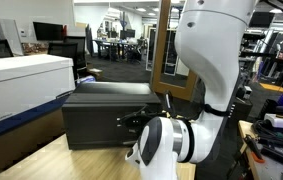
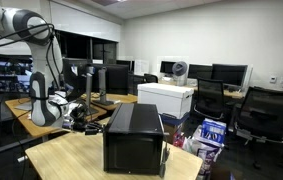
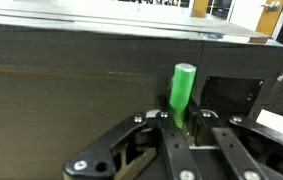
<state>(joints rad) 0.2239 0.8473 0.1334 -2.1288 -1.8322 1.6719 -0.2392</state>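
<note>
In the wrist view a bright green stick (image 3: 184, 88) stands upright between my two black fingers, in front of the side of a black box (image 3: 71, 90). My gripper (image 3: 185, 118) has its jaws closed in against the stick's lower end on both sides. In both exterior views the black box (image 1: 106, 115) (image 2: 133, 135) rests on a wooden table, and my gripper (image 1: 133, 122) is low against its side. The green stick is hidden in the exterior views.
A white printer-like box (image 1: 21, 85) (image 2: 166, 98) stands close beside the black box. A wooden frame (image 1: 166, 60) rises behind it. The wooden table (image 2: 71, 160) has bare surface in front. Office chairs and monitors (image 2: 229, 75) fill the room around.
</note>
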